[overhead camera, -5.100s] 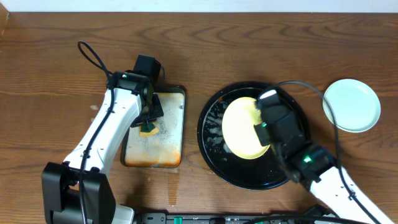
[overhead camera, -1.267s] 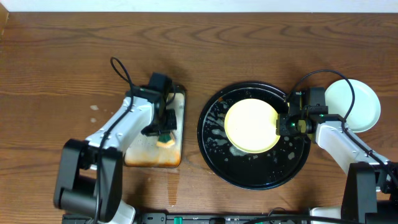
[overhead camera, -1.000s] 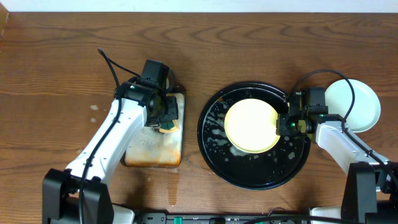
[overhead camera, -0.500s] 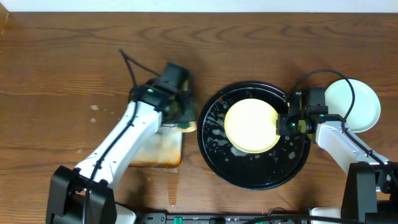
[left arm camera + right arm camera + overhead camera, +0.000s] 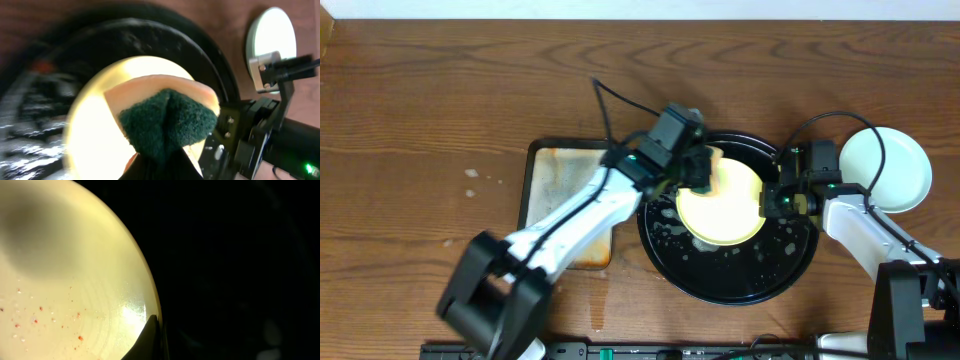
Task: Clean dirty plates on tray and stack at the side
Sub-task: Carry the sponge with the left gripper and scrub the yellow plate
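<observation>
Yellow plate point(image 5: 720, 205): lies inside the tray point(image 5: 720, 285). Orange specks show on its face, so it is judged not yet clean.
Left claw point(image 5: 160, 165): clamped narrow on the green sponge point(image 5: 167, 120), over the plate's upper left; judged ready to scrub.
Right claw point(image 5: 767, 200): pinched on the plate's right rim, judged to steady it.
Mint plate point(image 5: 885, 168): alone on the tabletop point(image 5: 420, 100), right of the tray; judged the stack's start.
Metal pan point(image 5: 555, 180): rust-stained, just left of the tray.
Writing: none legible.

The brown wooden worktop point(image 5: 420, 90) carries a rust-stained rectangular pan point(image 5: 555, 190) left of centre, with a round black tray point(image 5: 740, 280) just beside it. A pale plate point(image 5: 900, 170) lies near the tray's right side.
</observation>
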### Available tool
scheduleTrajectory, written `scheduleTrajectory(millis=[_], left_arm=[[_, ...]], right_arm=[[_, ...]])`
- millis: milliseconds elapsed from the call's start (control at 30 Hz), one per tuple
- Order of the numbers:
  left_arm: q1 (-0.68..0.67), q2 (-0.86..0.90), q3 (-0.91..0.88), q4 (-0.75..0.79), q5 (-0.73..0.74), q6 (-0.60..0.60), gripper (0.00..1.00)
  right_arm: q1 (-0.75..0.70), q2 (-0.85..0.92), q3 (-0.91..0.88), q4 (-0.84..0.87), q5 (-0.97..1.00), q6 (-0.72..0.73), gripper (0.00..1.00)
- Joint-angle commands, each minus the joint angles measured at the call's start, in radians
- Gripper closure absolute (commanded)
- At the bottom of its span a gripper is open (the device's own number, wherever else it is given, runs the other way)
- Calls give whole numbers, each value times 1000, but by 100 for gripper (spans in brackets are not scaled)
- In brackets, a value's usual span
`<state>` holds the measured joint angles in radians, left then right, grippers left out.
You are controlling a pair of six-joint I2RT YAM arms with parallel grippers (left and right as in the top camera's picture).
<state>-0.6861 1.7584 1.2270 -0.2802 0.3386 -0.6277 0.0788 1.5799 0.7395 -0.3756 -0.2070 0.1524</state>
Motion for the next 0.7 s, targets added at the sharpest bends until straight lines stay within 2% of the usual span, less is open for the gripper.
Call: scheduleTrajectory(millis=[0,667], left_arm=[[-45,85,22,40,98,-82,92],[-117,316,34,176,137,-156,92]], right_arm=[[26,22,-2,-2,-7,27,99],[28,22,-2,-6,-8,34,99]])
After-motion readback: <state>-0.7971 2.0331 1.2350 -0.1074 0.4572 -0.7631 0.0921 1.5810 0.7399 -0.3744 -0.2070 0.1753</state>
